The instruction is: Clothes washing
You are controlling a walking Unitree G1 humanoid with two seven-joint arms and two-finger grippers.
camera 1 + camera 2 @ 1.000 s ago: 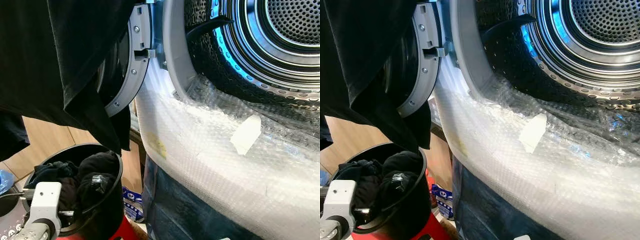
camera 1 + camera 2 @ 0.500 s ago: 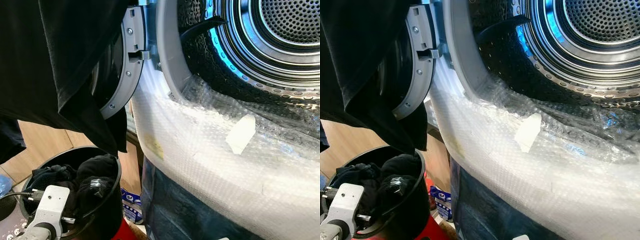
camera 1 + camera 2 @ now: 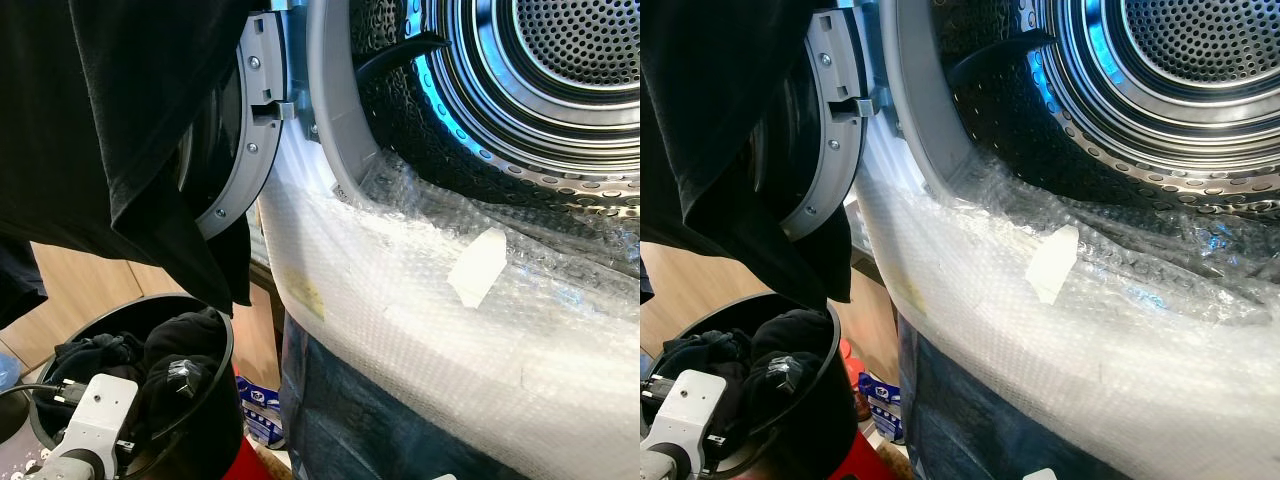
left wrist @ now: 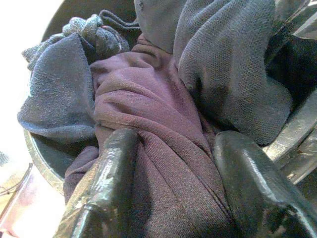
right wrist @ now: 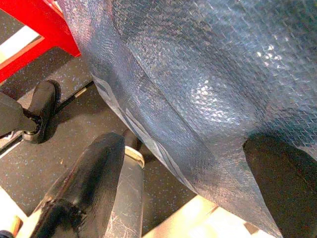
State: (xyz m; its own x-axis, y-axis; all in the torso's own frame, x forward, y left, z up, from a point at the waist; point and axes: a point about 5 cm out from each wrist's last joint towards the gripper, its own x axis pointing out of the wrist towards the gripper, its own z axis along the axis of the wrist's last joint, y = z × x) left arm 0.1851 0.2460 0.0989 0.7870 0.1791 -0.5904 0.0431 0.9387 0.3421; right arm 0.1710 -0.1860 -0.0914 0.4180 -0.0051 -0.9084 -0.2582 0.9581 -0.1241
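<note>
Clothes point(image 4: 163, 148), soft knits bunched in the round black bin point(image 3: 225, 420) below the drum point(image 3: 560, 80), sit between the left gripper point(image 4: 173, 188)'s parted fingers, not yet pinched. Lifted loosely, they could slip or snag the bubble-wrapped sill point(image 3: 420, 300). The right gripper point(image 5: 193, 198) hangs spread, empty.

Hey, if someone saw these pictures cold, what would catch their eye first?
The open washer drum, shiny and blue-lit, at upper right above a bubble wrap covered front. A black garment hangs at upper left over a black basket of dark clothes, where the left gripper straddles a purple garment.
</note>
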